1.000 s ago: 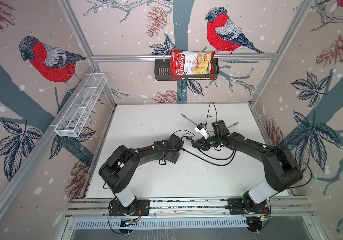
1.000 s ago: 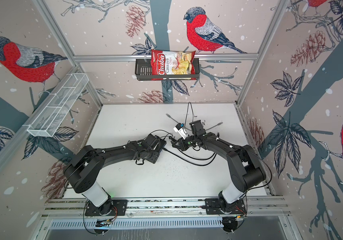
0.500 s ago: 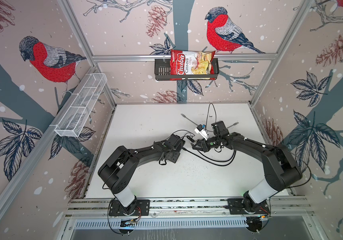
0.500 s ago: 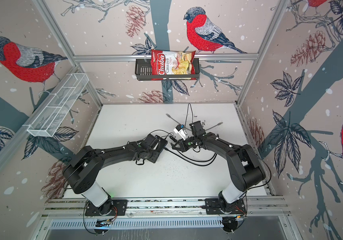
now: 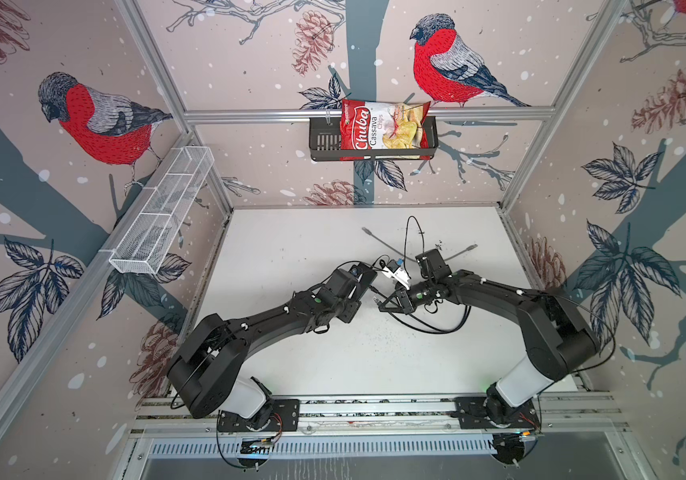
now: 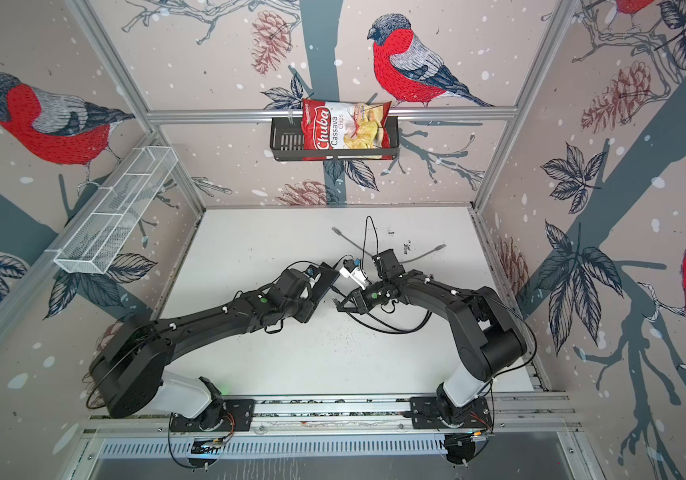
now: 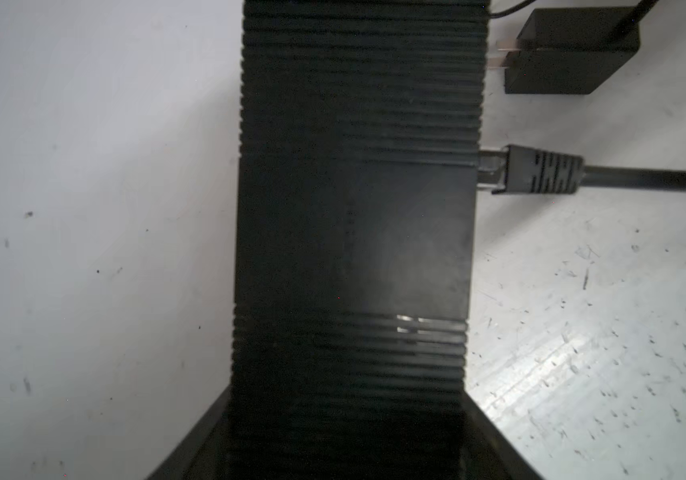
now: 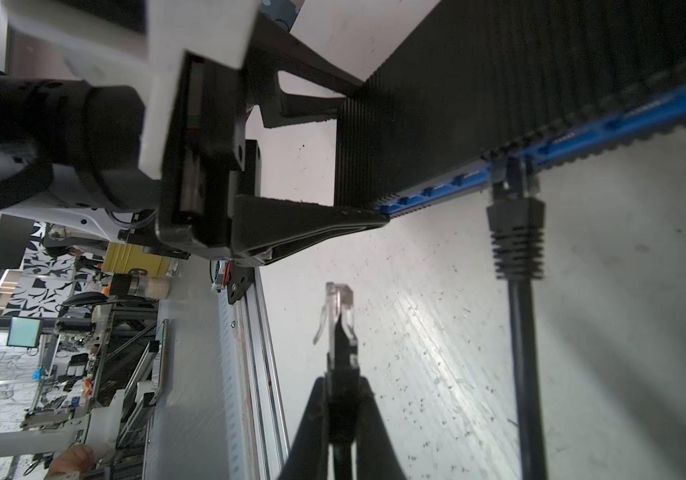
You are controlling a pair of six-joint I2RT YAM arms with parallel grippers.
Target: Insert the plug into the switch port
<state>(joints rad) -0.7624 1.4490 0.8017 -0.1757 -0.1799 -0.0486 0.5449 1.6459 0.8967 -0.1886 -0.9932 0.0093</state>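
Note:
My left gripper [image 7: 347, 399] is shut on the black ribbed switch [image 7: 354, 166], one jaw on each long side. Its blue port face [image 8: 582, 129] shows in the right wrist view, with a black cable [image 8: 516, 232] plugged into one port. My right gripper [image 8: 341, 378] is shut on the clear plug [image 8: 337, 307], which points toward that face a short way off, beside the seated cable. In both top views the switch [image 5: 364, 276] [image 6: 326, 278] and the right gripper [image 5: 381, 305] [image 6: 339, 306] meet at mid-table.
A black power adapter [image 7: 570, 50] lies next to the switch. A white tag [image 5: 395, 276] and loose black cable loops [image 5: 428, 328] lie round the right gripper. Two grey cables [image 5: 374, 237] lie farther back. A chips bag [image 5: 387, 129] sits in a wall basket, and a white mesh rack [image 5: 162, 216] hangs on the left wall.
The right gripper with the plug has shifted slightly toward the front of the table. The left arm has lifted the switch a little.

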